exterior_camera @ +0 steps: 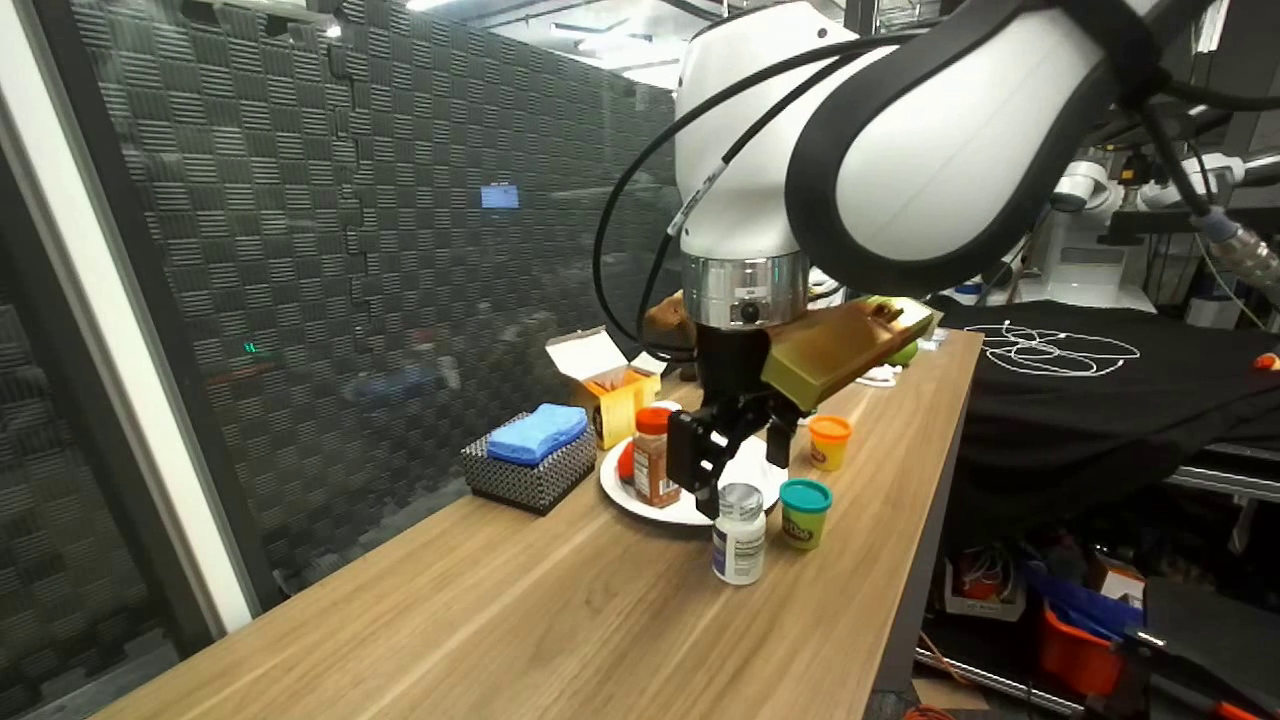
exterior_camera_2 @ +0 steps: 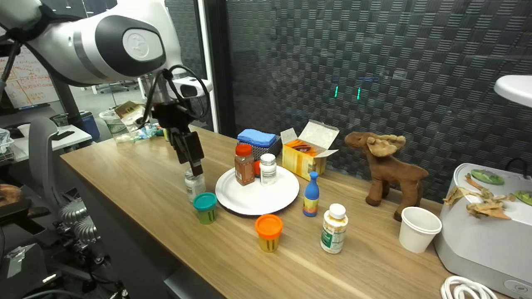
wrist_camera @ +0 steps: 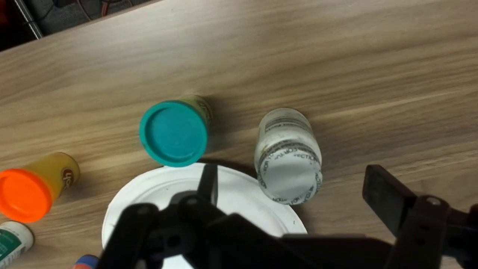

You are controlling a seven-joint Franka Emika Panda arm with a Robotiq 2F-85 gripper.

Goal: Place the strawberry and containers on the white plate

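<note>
The white plate [exterior_camera_2: 230, 201] bears an orange-capped brown bottle [exterior_camera_2: 244, 167], a white-capped jar [exterior_camera_2: 268, 171] and the red strawberry [exterior_camera_2: 257, 167], which is partly hidden behind them. Beside the plate stands a pale bottle with a seal-covered top [wrist_camera: 287, 164]. My gripper [wrist_camera: 293, 175] is open above that bottle; in the wrist view its top appears between the spread fingers, and no grip shows. A teal-lidded tub [wrist_camera: 175, 134] and an orange-lidded tub [wrist_camera: 44, 183] are upright on the table near the plate. Farther along is another white-capped bottle [exterior_camera_2: 333, 232] with a green label.
A blue toy bottle [exterior_camera_2: 311, 197] stands close to the plate's rim. Behind the plate are a yellow carton [exterior_camera_2: 303, 160] and a black box with a blue cloth [exterior_camera_2: 256, 137]. A toy moose [exterior_camera_2: 390, 170], paper cups [exterior_camera_2: 417, 232] and a grey appliance [exterior_camera_2: 478, 245] lie beyond.
</note>
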